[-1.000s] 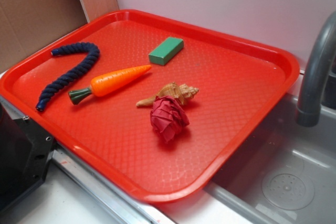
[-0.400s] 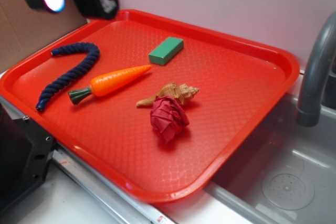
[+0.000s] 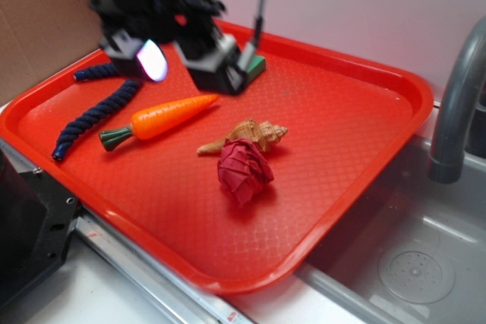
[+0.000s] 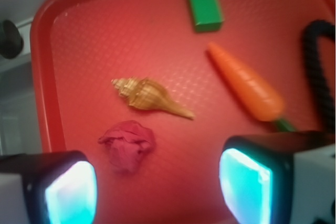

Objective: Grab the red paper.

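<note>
Gripper upper left above tray, jaws spread and empty, set wide presumably to straddle red paper at centre beside seashell.

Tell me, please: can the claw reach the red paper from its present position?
Probably yes. The claw is open above the tray, and nothing covers the red paper. Only the seashell lies close beside it.

Red paper: dark crimson pleated ball, rose-shaped, lying on tray, untouched, just beside seashell.
</note>
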You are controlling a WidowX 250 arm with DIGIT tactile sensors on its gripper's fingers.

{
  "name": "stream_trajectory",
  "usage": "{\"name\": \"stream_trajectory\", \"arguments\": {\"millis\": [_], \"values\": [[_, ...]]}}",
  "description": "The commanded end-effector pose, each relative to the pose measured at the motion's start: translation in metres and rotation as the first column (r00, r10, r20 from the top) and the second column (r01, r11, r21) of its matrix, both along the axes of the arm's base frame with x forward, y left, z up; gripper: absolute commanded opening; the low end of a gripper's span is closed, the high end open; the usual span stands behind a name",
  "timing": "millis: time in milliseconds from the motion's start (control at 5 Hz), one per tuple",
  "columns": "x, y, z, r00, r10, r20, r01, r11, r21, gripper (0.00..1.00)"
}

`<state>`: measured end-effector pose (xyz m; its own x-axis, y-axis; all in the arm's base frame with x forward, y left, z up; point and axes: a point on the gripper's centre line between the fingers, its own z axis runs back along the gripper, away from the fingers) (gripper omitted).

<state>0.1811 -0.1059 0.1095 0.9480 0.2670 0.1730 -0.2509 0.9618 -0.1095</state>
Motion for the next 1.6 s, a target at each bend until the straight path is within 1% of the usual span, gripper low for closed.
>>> {"name": "stream_trajectory", "arguments": {"millis": [0,200,400,600,800,1000,1200,1400], "values": [[0.025,-0.022,-0.054,0.993,-0.098,-0.071,0.098,0.995,-0.003,1.0],[0.023,-0.034,-0.077,0.983,-0.158,-0.097,0.161,0.987,0.023,1.0],[0.019,-0.036,-0.086,0.981,-0.149,-0.124,0.156,0.987,0.047,1.0],[0.016,-0.035,-0.087,0.988,-0.108,-0.11,0.116,0.99,0.076,0.0],[0.017,-0.03,-0.083,0.983,-0.124,-0.132,0.135,0.988,0.079,0.0],[0.021,-0.021,-0.062,0.982,-0.138,-0.128,0.154,0.98,0.129,0.0],[0.03,-0.001,-0.028,0.958,-0.236,-0.163,0.249,0.966,0.066,0.0],[0.036,0.017,0.012,0.93,-0.328,-0.167,0.337,0.941,0.032,0.0]]}}
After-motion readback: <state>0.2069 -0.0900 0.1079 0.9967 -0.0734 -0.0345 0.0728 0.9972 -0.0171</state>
